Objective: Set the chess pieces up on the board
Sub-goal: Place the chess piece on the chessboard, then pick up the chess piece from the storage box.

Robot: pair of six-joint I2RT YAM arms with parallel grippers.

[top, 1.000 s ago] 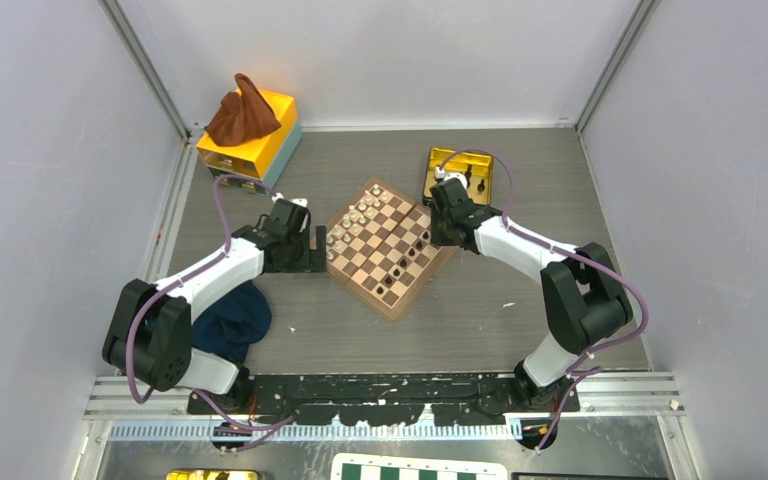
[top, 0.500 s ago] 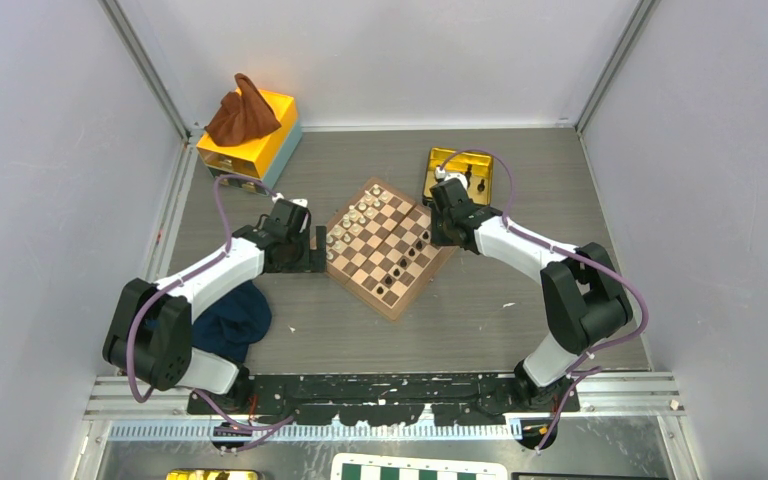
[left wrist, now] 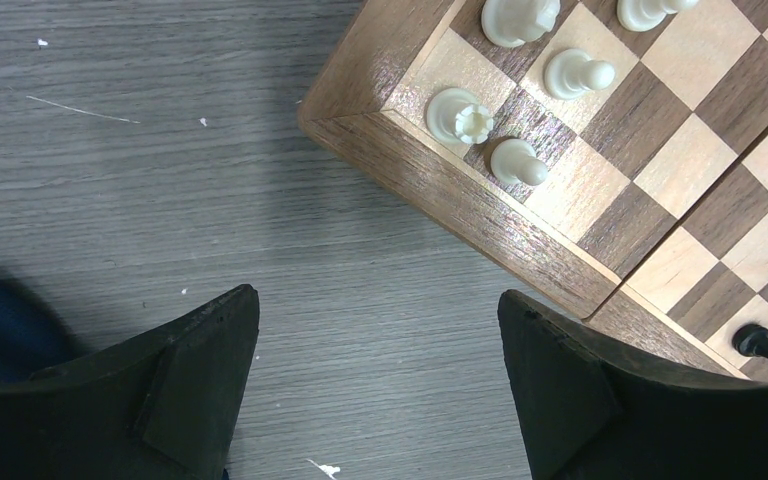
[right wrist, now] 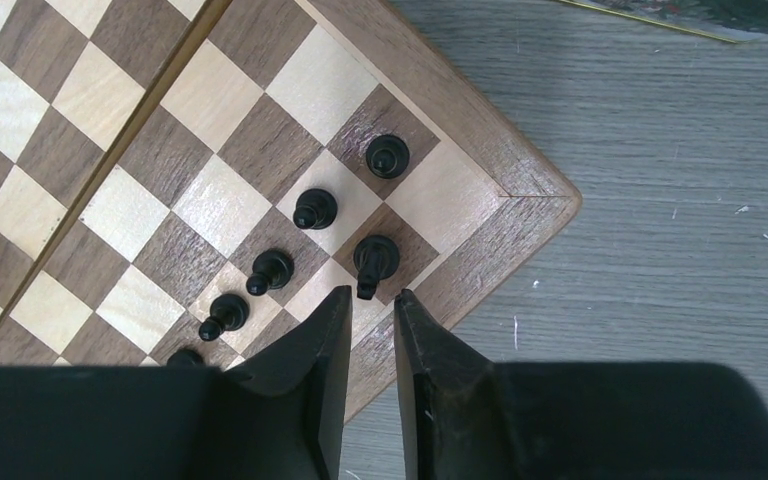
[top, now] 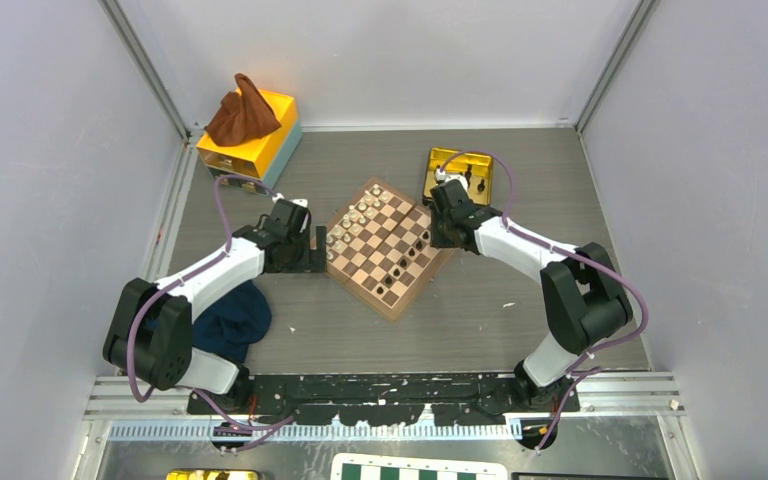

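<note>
The wooden board (top: 360, 290) lies as a diamond between my arms. My right gripper (right wrist: 372, 295) hovers over the board's right corner rim (right wrist: 505, 215). It is open by a narrow gap and holds nothing. A tall black piece (right wrist: 375, 258) stands free on a dark square just past the tips. Several more black chess pieces (right wrist: 314, 208) stand in rows nearby. My left gripper (left wrist: 377, 295) is wide open and empty over bare table, beside the board's left corner (left wrist: 460, 190). Another black piece (left wrist: 765, 345) shows at that view's right edge.
Cream pieces (left wrist: 460, 113) occupy the board's left side. A gold tin (top: 465, 172) holding dark pieces sits behind the right gripper (top: 438, 232). A yellow box with a brown cloth (top: 250, 125) stands back left. A blue cloth (top: 230, 320) lies under the left arm.
My right gripper's jaws have come apart a little. Neither arm has shifted in the top view.
</note>
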